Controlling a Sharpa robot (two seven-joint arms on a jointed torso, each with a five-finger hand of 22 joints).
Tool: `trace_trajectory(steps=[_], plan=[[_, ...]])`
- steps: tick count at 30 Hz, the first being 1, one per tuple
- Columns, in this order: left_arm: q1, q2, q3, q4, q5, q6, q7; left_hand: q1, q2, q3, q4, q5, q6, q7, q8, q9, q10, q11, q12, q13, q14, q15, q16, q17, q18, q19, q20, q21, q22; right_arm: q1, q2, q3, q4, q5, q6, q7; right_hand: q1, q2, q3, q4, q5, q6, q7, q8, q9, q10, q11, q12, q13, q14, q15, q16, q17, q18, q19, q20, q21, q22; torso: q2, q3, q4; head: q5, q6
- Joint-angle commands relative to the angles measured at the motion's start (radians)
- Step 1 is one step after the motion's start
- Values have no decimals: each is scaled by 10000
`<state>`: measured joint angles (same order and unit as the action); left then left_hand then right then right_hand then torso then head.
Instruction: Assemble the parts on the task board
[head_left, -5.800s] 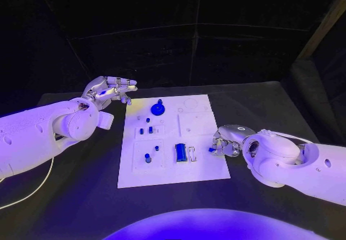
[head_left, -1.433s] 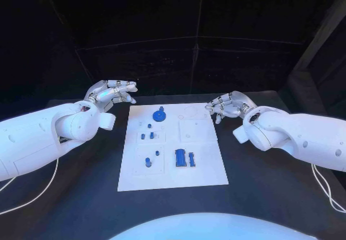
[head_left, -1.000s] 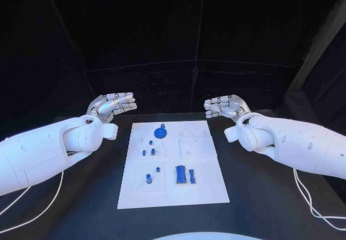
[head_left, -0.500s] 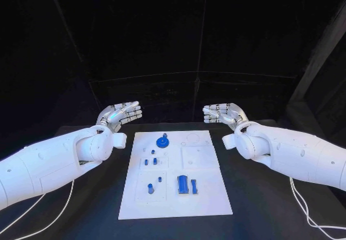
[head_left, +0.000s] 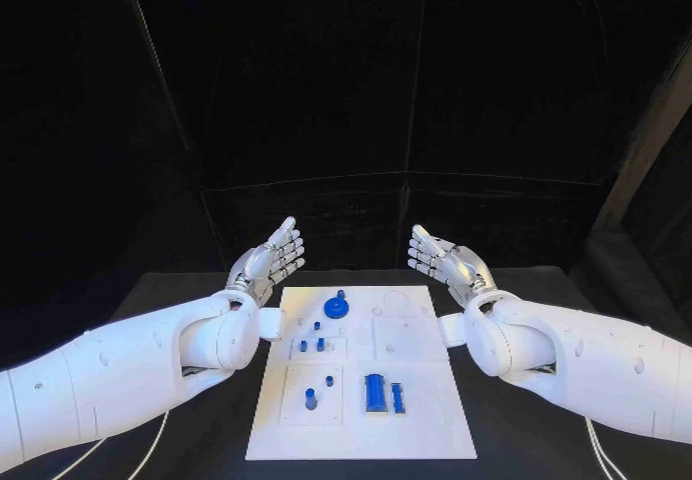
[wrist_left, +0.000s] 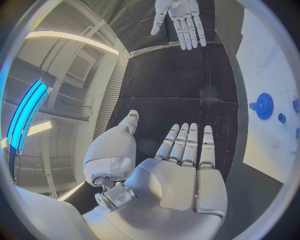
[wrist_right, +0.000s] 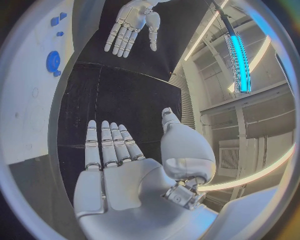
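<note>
left hand (head_left: 271, 260) raised beyond far left corner of task board (head_left: 433, 400), fingers straight and apart, holding nothing. right hand (head_left: 444, 262) mirrors it beyond far right corner, flat, fingers apart, nothing held. palms face each other. blue parts stand on board: gear-like disc (head_left: 336, 308) at far end, small pegs (head_left: 312, 345) mid-board, tall block (head_left: 375, 391) near end. whether assembly is complete or pending, cannot tell. any reach: descend slowly, avoid knocking upright parts.

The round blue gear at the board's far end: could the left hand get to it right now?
Probably yes. The left hand is open, raised beside the task board, and nothing lies between it and the gear.
</note>
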<state>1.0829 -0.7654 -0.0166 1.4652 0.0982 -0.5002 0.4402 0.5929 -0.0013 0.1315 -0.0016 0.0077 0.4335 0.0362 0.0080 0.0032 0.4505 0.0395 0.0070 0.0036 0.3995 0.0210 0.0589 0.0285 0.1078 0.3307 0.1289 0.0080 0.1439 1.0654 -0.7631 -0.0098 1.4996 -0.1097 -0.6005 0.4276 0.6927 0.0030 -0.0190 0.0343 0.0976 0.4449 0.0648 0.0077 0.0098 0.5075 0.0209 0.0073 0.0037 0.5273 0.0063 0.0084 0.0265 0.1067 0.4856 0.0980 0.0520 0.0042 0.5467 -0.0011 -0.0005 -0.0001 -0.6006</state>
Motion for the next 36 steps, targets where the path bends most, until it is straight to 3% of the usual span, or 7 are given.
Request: trace_trajectory(steps=[1, 2, 3, 4, 5, 7, 36], plan=[[-127, -69, 80, 480, -736, -1907, 627, -1940, 13, -429, 16, -77, -1420, -362, -80, -32, -1476, -395, -70, -36, -1306, -210, -589, -285, -325, -1080, -424, -80, -470, -83, -106, 62, 437, 940, -1445, 810, -2276, -30, 190, -343, -976, -1468, -648, -77, -98, -1669, -209, -73, -37, -1731, -63, -84, -265, -365, -1590, -980, -520, -42, -25, 11, 5, 1, 6], [-171, -86, 98, 601, -789, -2076, 663, -2048, 13, -458, 16, -77, -1502, -362, -80, -32, -1560, -395, -70, -36, -1381, -210, -589, -285, -323, -1140, -447, -80, -497, -108, -128, 75, 532, 995, -1534, 850, -2412, -30, 190, -343, -976, -1554, -648, -77, -98, -1764, -209, -73, -37, -1837, -63, -84, -265, -366, -1684, -980, -520, -42, -25, 11, 5, 1, 6], [-209, -100, 115, 709, -836, -2226, 696, -2209, 13, -486, 16, -77, -1615, -362, -80, -32, -1681, -395, -70, -36, -1489, -210, -589, -285, -1078, -1232, -481, -80, -538, -127, -145, 85, 606, 1039, -1603, 882, -2599, -30, 190, -343, -976, -1673, -648, -77, -98, -1902, -209, -73, -37, -1978, -63, -84, -265, -365, -1820, -980, -520, -42, -25, 11, 5, 1, 6], [-242, -113, 129, 802, -876, -2356, 724, -2353, 13, -513, 16, -77, -1718, -362, -80, -32, -1791, -395, -70, -36, -1582, -210, -589, -285, -1078, -1315, -514, -80, -570, -142, -158, 92, 659, 1070, -1653, 905, -2765, -30, 190, -343, -976, -1782, -648, -77, -98, -2022, -209, -73, -37, -2105, -63, -84, -265, -365, -1932, -980, -520, -42, -25, 11, 5, 1, 6], [-269, -123, 140, 878, -908, -2461, 746, -2491, 13, -547, 16, -77, -1824, -362, -80, -32, -1895, -395, -70, -36, -1678, -210, -589, -285, -1078, -1388, -546, -80, -604, -150, -166, 96, 691, 1089, -1683, 918, -2924, -30, 190, -343, -976, -1881, -648, -77, -98, -2143, -209, -73, -37, -2226, -63, -84, -265, -1067, -2043, -980, -520, -42, -25, 11, 5, 1, 6], [-308, -138, 157, 989, -956, -2615, 780, -2770, 13, -598, 16, -77, -2022, -362, -80, -32, -2105, -395, -70, -36, -1864, -210, -589, -285, -1078, -1543, -1289, -80, -671, -154, -169, 98, 704, 1097, -1695, 924, -3239, -30, 190, -343, -976, -2082, -648, -77, -98, -2371, -209, -73, -37, -2467, -63, -84, -265, -1067, -2269, -980, -520, -42, -25, 11, 5, 1, 6], [-329, -146, 166, 1048, -982, -2698, 798, -4921, 13, -1315, 16, -77, -3599, -362, -80, -32, -3746, -395, -70, -36, -3995, -210, -589, -285, -1078, -3307, -1289, -80, -1439, -154, -169, 98, 704, 1097, -1695, 924, -5753, -30, 190, -343, -976, -3685, -648, -77, -98, -4215, -209, -73, -37, -4384, -63, -84, -265, -1067, -4033, -980, -520, -42, -25, 11, 5, 1, 6]])
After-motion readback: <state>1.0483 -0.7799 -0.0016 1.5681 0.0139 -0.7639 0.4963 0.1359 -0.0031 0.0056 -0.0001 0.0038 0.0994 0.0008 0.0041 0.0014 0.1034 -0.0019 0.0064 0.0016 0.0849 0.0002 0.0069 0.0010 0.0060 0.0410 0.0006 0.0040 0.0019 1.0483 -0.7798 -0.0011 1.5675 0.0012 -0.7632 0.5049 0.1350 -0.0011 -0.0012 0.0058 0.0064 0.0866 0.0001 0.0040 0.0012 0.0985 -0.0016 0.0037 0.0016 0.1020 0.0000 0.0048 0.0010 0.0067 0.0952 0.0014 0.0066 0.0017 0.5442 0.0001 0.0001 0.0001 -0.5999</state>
